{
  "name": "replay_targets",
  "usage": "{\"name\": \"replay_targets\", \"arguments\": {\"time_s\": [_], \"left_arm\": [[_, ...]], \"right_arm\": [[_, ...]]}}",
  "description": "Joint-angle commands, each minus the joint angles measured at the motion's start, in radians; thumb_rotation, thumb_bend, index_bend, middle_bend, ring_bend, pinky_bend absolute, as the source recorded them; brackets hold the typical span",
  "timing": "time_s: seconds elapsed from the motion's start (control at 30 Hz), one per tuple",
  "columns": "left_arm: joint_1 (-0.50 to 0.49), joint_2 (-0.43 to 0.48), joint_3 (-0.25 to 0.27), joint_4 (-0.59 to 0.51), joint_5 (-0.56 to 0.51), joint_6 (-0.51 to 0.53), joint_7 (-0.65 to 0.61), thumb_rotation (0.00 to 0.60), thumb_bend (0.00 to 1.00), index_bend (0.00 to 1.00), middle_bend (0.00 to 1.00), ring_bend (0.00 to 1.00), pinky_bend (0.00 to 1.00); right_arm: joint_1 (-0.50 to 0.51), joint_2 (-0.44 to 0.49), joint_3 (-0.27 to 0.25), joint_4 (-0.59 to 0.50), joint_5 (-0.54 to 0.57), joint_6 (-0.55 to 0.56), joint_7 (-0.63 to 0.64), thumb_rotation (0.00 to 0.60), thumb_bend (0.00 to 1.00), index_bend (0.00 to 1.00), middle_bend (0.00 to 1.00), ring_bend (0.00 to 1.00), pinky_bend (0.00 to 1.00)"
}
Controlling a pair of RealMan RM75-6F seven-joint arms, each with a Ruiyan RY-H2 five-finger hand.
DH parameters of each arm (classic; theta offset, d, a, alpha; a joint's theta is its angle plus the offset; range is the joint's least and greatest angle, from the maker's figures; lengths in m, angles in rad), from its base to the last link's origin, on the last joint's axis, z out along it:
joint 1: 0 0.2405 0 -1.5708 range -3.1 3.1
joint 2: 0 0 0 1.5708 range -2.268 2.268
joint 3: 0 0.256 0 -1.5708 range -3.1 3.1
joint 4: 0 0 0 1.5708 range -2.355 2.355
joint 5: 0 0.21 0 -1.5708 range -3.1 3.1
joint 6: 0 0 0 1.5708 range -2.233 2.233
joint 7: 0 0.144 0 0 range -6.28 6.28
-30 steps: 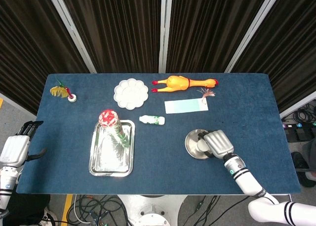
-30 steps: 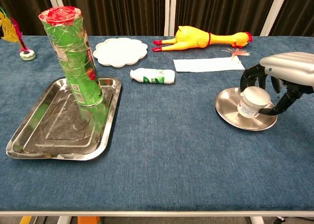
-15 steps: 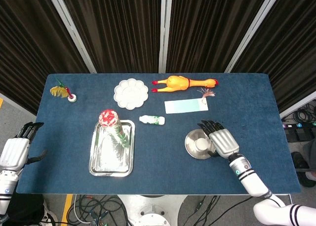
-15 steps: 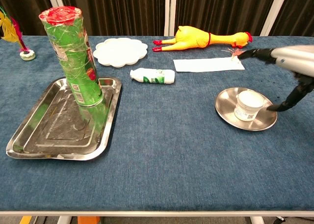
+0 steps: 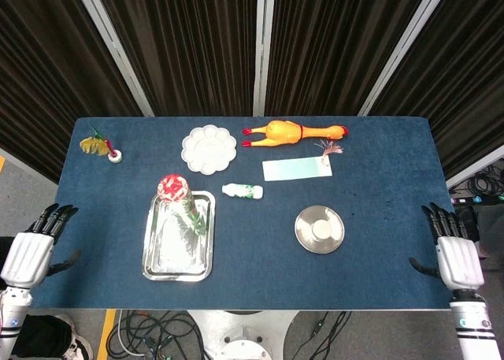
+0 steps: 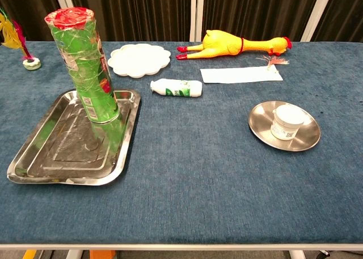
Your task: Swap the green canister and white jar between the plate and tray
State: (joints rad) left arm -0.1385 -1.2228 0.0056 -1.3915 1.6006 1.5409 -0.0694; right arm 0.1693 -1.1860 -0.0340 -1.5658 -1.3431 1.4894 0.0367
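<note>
The tall green canister (image 6: 85,66) with a red lid (image 5: 173,188) stands upright at the far end of the metal tray (image 6: 45,157) on the left. The small white jar (image 6: 286,122) sits on the round metal plate (image 6: 261,123) at the right; from above the jar (image 5: 320,229) shows in the plate's middle (image 5: 303,238). My left hand (image 5: 33,250) hangs open off the table's left edge. My right hand (image 5: 454,254) is open beyond the right edge, far from the jar. Neither hand appears in the chest view.
A white scalloped dish (image 6: 139,59), a yellow rubber chicken (image 6: 235,44), a pale paper card (image 6: 238,75) and a small lying white-green bottle (image 6: 177,88) lie at the back. A feather toy (image 5: 101,146) stands at the far left corner.
My right hand has let go of the white jar and pulled back off the table to the right. The jar stays on the plate. My left hand barely shifted.
</note>
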Motion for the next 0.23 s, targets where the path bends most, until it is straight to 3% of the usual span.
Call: {"name": "replay_targets", "arguments": {"time_s": [0.03,0.23], "left_arm": [[0.017,-0.003,0.004,0.001,-0.004,0.011,0.062,0.6,0.19,0.14,0.13,0.07,0.3],[0.031,-0.011,-0.006,0.006,-0.029,0.014,0.06,0.6,0.18,0.13,0.12,0.06,0.26]], "right_arm": [[-0.057,-0.017,-0.011,0.079,0.013,0.02,0.054,0.6,0.06,0.0,0.0,0.0,0.0],[-0.072,-0.031,0.0,0.087,-0.023,0.024,0.051,0.6,0.06,0.0,0.0,0.0,0.0]]}}
